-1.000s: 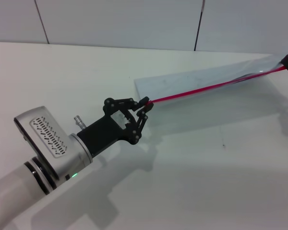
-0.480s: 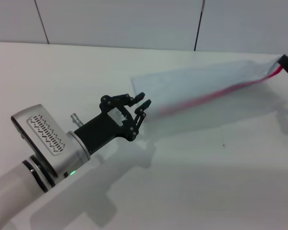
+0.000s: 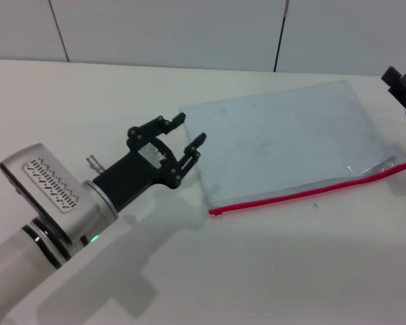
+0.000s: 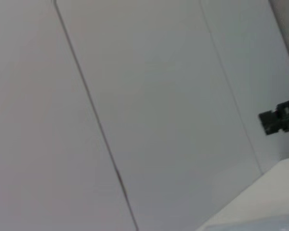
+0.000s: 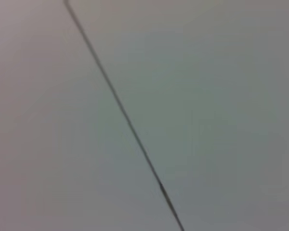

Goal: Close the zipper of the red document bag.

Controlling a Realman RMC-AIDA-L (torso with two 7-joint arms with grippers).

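The red document bag lies flat on the white table, a translucent pale blue-grey pouch. Its zipper is a thin red strip along the near long edge, running from the middle of the table up toward the right. I cannot make out the slider. My left gripper is open just left of the bag's left short edge, holding nothing. My right gripper sits at the far right edge of the head view, beyond the bag's far right corner and apart from it. It also shows far off in the left wrist view.
The white table stretches wide in front of the bag. A panelled white wall stands behind it. The right wrist view shows only wall with a dark seam.
My left gripper opened, let go of the zipper's end and drew back left. The bag's right end came free of the right gripper. The bag dropped from stretched and lifted to flat on the table.
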